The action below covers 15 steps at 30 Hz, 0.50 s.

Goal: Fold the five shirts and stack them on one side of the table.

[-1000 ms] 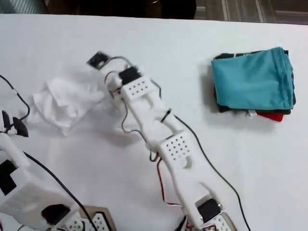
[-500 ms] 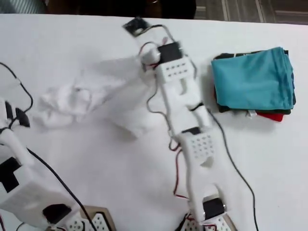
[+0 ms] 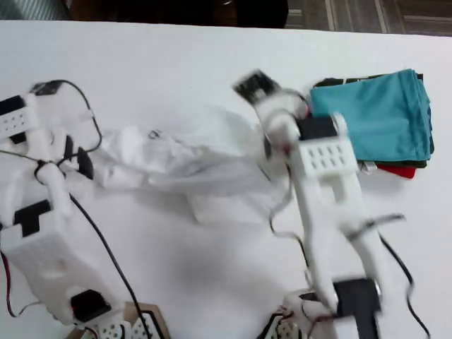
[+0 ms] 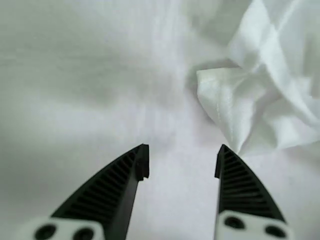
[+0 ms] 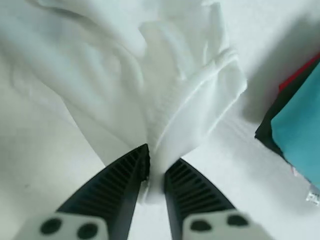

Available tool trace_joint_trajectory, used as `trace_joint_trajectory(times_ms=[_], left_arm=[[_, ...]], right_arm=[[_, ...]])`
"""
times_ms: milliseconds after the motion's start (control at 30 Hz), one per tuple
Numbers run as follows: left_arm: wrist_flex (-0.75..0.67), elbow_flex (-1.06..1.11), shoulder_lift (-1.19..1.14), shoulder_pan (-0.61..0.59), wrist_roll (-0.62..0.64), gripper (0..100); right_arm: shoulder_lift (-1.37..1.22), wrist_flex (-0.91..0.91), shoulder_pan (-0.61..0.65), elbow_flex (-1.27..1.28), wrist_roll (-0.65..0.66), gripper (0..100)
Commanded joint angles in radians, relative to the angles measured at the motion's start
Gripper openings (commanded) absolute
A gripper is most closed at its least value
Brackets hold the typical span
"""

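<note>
White shirt [image 3: 191, 159], crumpled, drawn out across the worktop [image 3: 212, 63] between both arms. Right claw [image 5: 156, 167] pinched tight on a bunched fold, just beside the folded stack [image 3: 371, 116], teal on top. Left claw [image 4: 181, 162] parted, holding nothing, above the worktop near the shirt's other end.

A white table [image 3: 141, 49] takes up nearly the whole high view, its surface plain and matte. The light on it is even, so the shadows that fall there are soft and grey-edged (up close, in the wrist views, the same white surface shows faint uneven shading). Beyond its far edge runs a narrow strip of room: a ribbed grey object [image 3: 28, 8] in the left corner, a broad dark shape [image 3: 176, 13] in the middle, and to the right a brownish-grey floor [image 3: 353, 14] crossed by pale lines.
</note>
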<state>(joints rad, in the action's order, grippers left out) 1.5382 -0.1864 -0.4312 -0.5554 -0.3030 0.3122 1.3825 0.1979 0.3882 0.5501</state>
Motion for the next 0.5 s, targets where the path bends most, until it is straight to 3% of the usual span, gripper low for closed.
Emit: trace_joint_trajectory(times_ms=[0, 100, 300, 467], left_arm=[[0.003, -0.053, 0.011, 0.044, 0.005, 23], [0.049, -0.113, 0.014, 0.087, 0.005, 24], [0.104, -0.176, 0.009, 0.175, -0.002, 24], [0.103, -0.18, -0.028, 0.192, -0.002, 24]], right_arm=[[0.205, -0.111, -0.058, 0.252, 0.058, 2.4], [0.263, -0.107, -0.09, 0.296, 0.057, 4.2], [0.377, -0.045, -0.11, 0.224, 0.057, 24.0], [0.417, -0.101, -0.11, 0.115, -0.04, 25.8]])
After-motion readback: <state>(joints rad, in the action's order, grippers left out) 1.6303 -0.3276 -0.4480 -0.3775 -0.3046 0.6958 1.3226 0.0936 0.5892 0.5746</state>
